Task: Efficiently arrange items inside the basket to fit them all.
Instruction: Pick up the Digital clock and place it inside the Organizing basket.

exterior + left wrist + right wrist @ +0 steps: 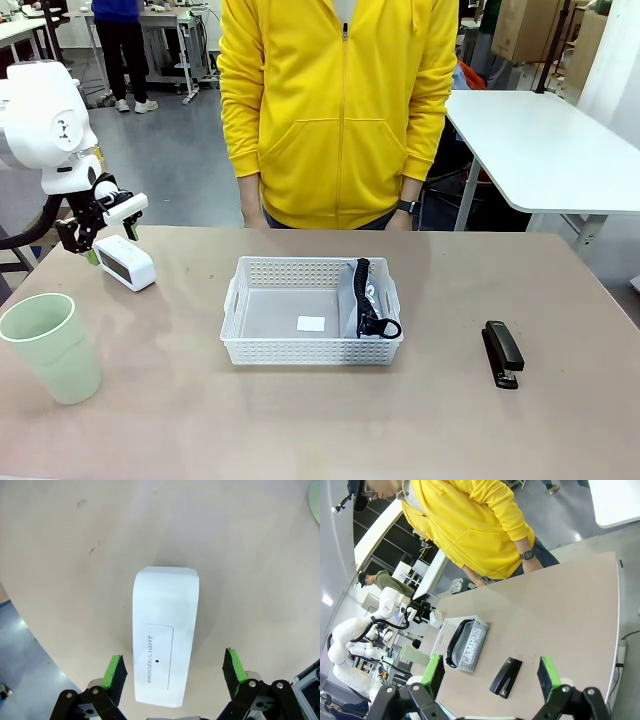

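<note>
In the front view, your left gripper [105, 236] hangs wide open at the far left of the table [300, 420], just over the device [127, 263], and grips nothing. The basket [250, 345] sits mid-table with the pouch [364, 300] standing on edge along its right wall. The stapler [502, 353] lies to the right of the basket, well apart from it. The cup [52, 346] stands upright at the near left. A person [340, 110] stands at the far side.

In the left wrist view, you see the green pads on either side of the device's end, with a gap on each side.

In the right wrist view, your right gripper [491, 672] is high above the table's right side, fully spread and empty. The stapler shows between its fingers, far below them.
</note>
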{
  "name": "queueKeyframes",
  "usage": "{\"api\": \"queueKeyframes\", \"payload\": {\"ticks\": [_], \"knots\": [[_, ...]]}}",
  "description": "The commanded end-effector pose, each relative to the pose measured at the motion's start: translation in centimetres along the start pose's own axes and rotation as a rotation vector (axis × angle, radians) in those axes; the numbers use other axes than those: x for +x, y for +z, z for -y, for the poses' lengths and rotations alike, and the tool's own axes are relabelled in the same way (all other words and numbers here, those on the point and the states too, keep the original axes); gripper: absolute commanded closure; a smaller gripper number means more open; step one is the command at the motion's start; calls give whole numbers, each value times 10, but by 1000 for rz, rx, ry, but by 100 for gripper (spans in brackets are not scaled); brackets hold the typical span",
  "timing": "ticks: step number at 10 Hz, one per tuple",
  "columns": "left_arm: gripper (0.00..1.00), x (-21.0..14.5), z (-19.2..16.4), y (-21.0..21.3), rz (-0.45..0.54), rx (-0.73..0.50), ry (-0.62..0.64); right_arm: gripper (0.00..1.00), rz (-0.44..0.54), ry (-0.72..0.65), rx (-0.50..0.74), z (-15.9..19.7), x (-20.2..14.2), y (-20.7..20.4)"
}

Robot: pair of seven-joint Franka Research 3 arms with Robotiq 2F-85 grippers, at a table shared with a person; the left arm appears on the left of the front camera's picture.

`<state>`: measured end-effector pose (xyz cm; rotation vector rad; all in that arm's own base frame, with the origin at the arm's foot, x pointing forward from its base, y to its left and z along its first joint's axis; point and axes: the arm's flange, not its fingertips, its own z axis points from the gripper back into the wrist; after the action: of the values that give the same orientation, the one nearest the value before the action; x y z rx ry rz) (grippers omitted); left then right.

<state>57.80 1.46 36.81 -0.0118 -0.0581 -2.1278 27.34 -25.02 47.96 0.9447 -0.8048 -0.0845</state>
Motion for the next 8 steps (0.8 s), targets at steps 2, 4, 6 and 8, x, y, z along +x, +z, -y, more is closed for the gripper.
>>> {"api": "queueKeyframes", "payload": {"ticks": [2, 4, 6, 8], "knots": [[0, -8, -12, -12, 27, -44, -19, 0, 19, 27, 15, 0, 3, 0], [0, -12, -18, -26, 39, -74, -22, 0, 19, 27, 15, 0, 3, 0], [0, -12, -23, -31, 37, -86, -26, 0, 19, 27, 15, 0, 3, 0], [4, -12, -26, -32, 46, -90, -21, 0, 19, 27, 15, 0, 3, 0]]}}
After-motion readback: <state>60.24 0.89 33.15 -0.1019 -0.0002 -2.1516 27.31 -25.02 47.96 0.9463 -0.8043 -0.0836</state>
